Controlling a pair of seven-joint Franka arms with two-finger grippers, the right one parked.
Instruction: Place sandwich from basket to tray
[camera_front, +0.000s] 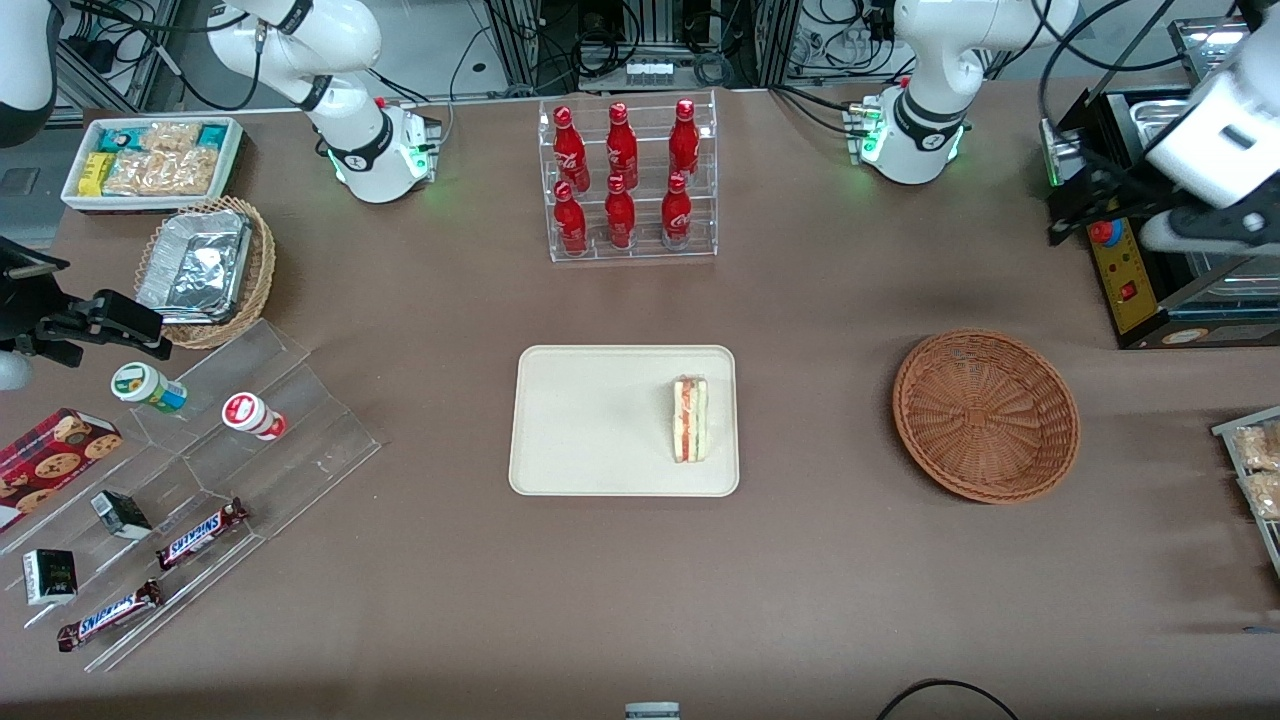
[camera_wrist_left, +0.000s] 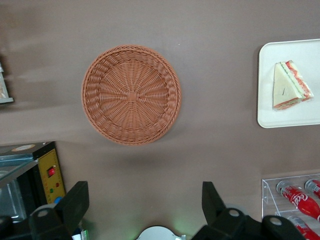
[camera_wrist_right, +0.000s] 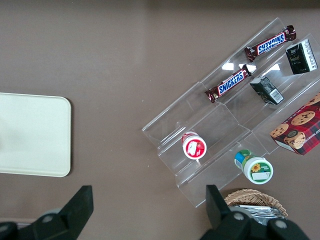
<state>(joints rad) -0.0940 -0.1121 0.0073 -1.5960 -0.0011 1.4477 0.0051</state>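
The sandwich (camera_front: 689, 419) sits on the cream tray (camera_front: 590, 425), near the edge closest to the wicker basket (camera_front: 985, 414), which has nothing in it. The left gripper (camera_wrist_left: 145, 210) hangs high over the table, away from the basket on the side farther from the front camera, fingers (camera_wrist_left: 75, 205) spread wide and holding nothing. The rack of Coca-Cola bottles (camera_front: 625, 180) stands farther from the camera than the tray

My gripper (camera_wrist_left: 142, 207) hangs above the brown table (camera_front: 820, 560) beside the basket (camera_front: 986, 415), its black fingers (camera_wrist_left: 75, 202) spread wide. The basket is reddish-brown wicker, woven in rings around a small square centre. Beside it, on the plain cream tray (camera_front: 590, 420), the sandwich (camera_front: 690, 420) shows pale bread striped with red and green.
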